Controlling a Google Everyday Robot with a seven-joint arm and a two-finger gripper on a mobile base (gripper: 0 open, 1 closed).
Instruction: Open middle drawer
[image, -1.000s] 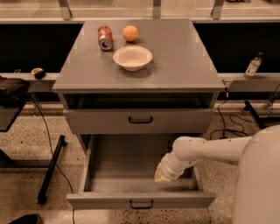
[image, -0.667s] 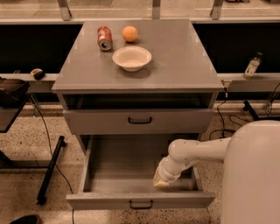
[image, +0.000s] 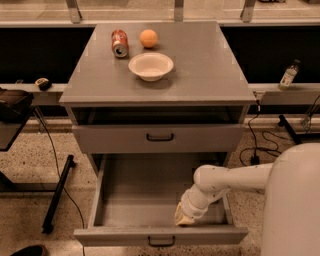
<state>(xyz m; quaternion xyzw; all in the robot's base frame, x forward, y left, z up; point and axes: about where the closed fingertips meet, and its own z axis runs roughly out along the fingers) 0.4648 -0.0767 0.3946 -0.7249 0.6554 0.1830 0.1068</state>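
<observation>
Middle drawer (image: 145, 200) sits pulled well out at lower centre of frame. Gripper (image: 184, 218) is down inside it, by the front wall, right of centre. I can't tell its grip state. I judge the pull is still under way. Next: keep pulling the drawer further out.

Grey cabinet top (image: 205, 65): red can (image: 120, 43) on its side, far left. Orange (image: 148, 38) just right of can, apart from it. White bowl (image: 150, 66) nearer, in front of both. Right ledge (image: 300, 93): small bottle (image: 288, 75), leaning slightly. Left ledge: small dark object (image: 42, 83), too small to tell what. Speckled floor (image: 30, 160): black stand leg (image: 57, 195) at left, black cables (image: 260, 147) at right. Gripper (image: 182, 219) low, near, right of centre.
</observation>
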